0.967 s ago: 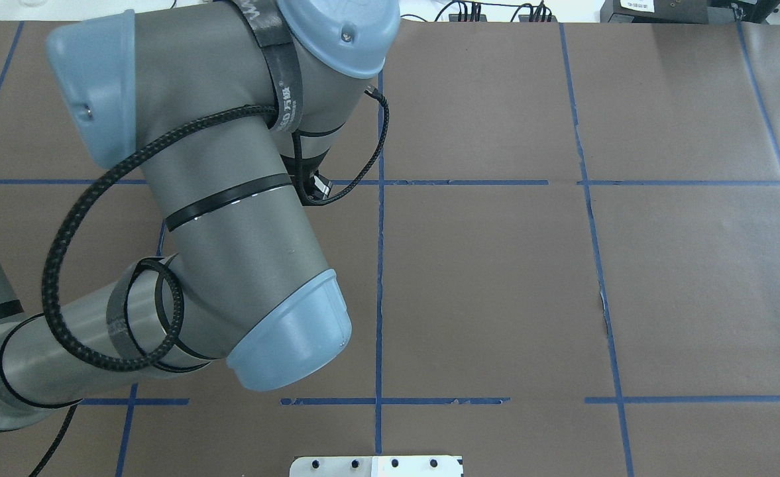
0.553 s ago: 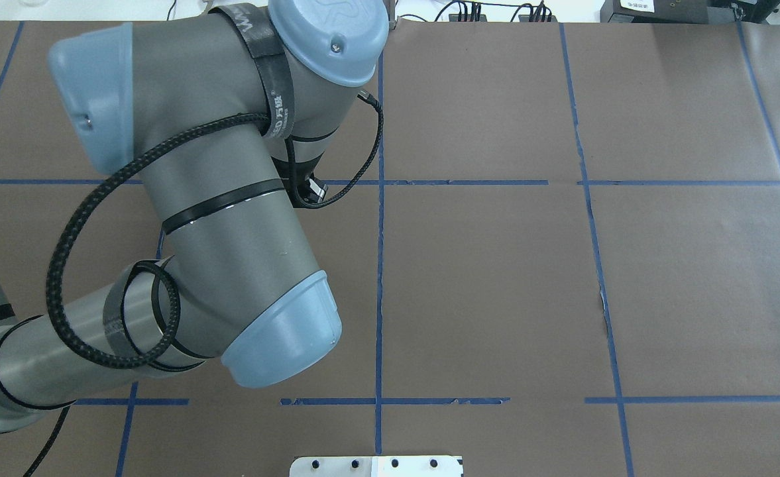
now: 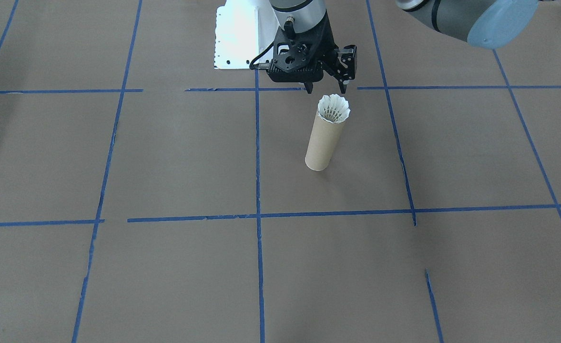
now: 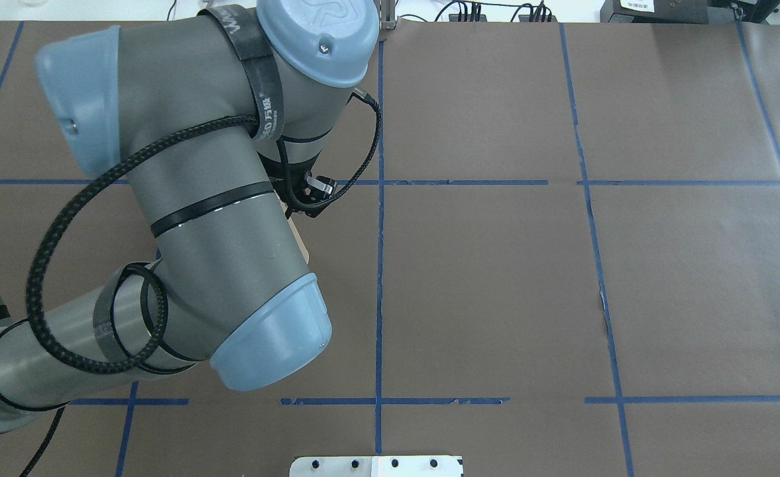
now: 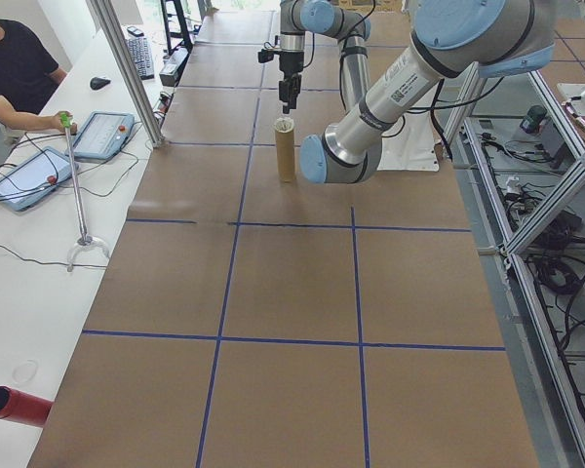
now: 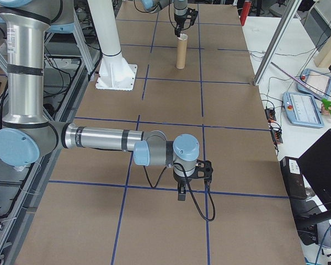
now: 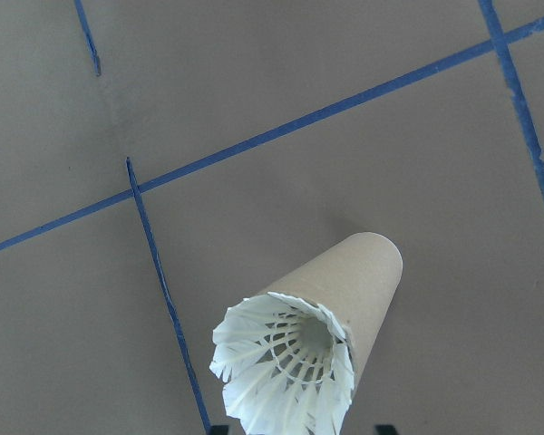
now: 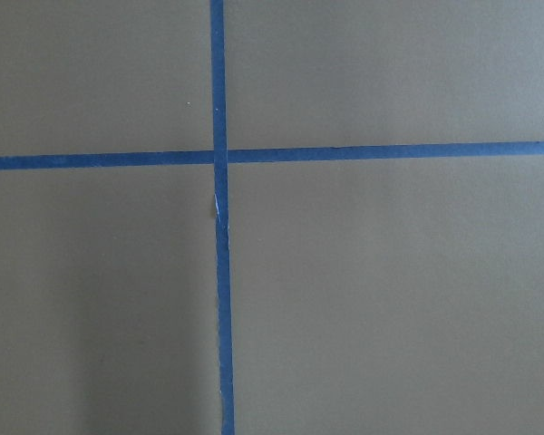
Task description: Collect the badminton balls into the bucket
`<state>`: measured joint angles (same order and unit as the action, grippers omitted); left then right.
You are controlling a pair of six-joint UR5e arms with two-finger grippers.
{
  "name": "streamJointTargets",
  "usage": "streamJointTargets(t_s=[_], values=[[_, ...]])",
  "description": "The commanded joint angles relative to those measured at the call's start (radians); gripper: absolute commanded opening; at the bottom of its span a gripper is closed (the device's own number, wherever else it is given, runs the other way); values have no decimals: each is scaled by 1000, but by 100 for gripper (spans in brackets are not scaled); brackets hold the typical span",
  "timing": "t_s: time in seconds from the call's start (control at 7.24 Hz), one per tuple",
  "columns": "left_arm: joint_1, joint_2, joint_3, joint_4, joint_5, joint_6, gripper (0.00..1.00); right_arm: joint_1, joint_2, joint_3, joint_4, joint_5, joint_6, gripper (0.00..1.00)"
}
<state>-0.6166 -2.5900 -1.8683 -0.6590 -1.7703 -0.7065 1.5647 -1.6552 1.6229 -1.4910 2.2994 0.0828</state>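
1. The left hand (image 3: 325, 88) hangs just above and behind the bucket (image 3: 324, 140), apart from it, its fingers spread and pinching nothing.
2. The badminton ball (image 3: 333, 109) sits in the mouth of the bucket, feather skirt up and flaring at the rim; the bucket stands upright on the tabletop (image 3: 166, 157) beside a blue tape line (image 3: 257, 157).
3. The right hand (image 6: 193, 179) shows only in the right-side view, low over the tabletop near a tape crossing, well apart from the bucket; whether it is spread or pressed together cannot be told.
4. Count: one badminton ball, one bucket, two arms.
5. Against the overhead view of a second ago, the left arm (image 4: 217, 218) has shifted a little toward the view's left, and a sliver of the bucket's brown side now shows beside the forearm.
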Motion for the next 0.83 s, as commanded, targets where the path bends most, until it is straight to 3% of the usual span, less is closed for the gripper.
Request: streamJointTargets(t_s=[0.0, 0.14, 0.28, 0.55, 0.69], values=[[-61, 2, -34, -46, -6, 7, 100, 0, 0, 0, 0, 0, 0, 100], [-122, 13, -48, -82, -21, 10, 100, 0, 0, 0, 0, 0, 0, 100], [-190, 62, -64, -134, -79, 101, 100, 0, 0, 0, 0, 0, 0, 100], [-393, 221, -71, -308, -231, 330, 100, 0, 0, 0, 0, 0, 0, 100], [-504, 323, -57, -424, -333, 399, 100, 0, 0, 0, 0, 0, 0, 100]])
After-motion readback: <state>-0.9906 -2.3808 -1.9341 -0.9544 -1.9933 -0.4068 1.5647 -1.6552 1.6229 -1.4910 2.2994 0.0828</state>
